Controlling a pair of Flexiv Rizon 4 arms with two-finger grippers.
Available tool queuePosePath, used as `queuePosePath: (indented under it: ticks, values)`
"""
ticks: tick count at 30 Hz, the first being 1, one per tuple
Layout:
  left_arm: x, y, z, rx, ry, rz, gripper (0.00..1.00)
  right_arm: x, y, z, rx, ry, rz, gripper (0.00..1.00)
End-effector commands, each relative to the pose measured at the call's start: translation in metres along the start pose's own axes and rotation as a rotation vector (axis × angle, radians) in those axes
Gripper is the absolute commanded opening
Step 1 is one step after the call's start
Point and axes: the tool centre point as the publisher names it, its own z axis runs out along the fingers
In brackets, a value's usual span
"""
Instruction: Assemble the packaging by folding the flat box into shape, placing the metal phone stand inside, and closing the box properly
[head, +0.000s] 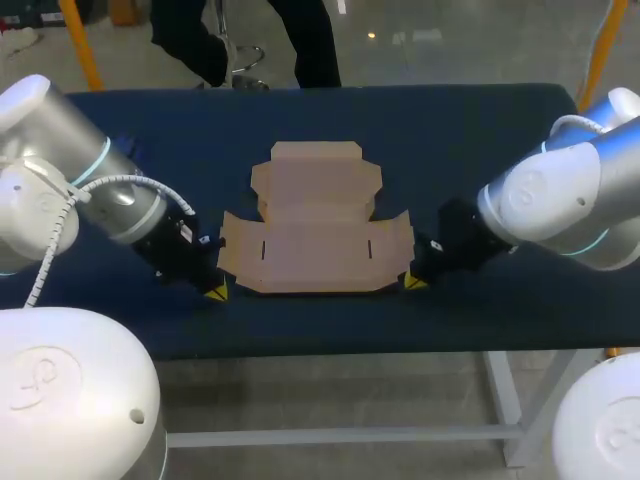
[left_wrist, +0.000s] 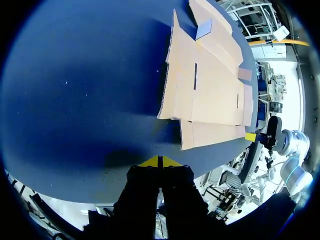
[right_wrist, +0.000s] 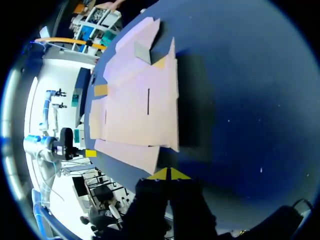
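Observation:
A flat brown cardboard box blank (head: 315, 218) lies unfolded in the middle of the dark blue table (head: 460, 130). My left gripper (head: 216, 291) rests low on the table just off the blank's near left corner, its yellow tips together and holding nothing. My right gripper (head: 414, 283) sits the same way off the near right corner, shut and empty. In the left wrist view the blank (left_wrist: 210, 85) lies ahead of my left gripper (left_wrist: 160, 161), with the right gripper's yellow tip (left_wrist: 250, 136) beyond it. In the right wrist view the blank (right_wrist: 135, 110) lies ahead of my right gripper (right_wrist: 168, 174). No metal phone stand shows in any view.
The table's near edge (head: 400, 345) runs close behind both grippers. Bare blue cloth surrounds the blank on every side.

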Motion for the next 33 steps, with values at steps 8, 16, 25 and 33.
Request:
queuePosePath:
  ticks: [8,16,25,33]
  values:
    - [-0.005,-0.003,0.006,-0.015,0.021,-0.001,0.0,-0.001,0.007,0.015,0.006,0.022,0.015,0.0]
    - [-0.005,-0.01,0.013,-0.04,0.035,-0.004,0.0,0.0,0.01,0.02,0.013,0.031,0.019,0.0]
    - [-0.003,-0.016,0.02,-0.062,0.043,-0.004,0.0,0.001,0.011,0.022,0.009,0.032,0.023,0.0]
    - [-0.001,-0.018,0.021,-0.067,0.048,0.005,0.0,0.004,0.012,0.024,0.009,0.04,0.021,0.0]
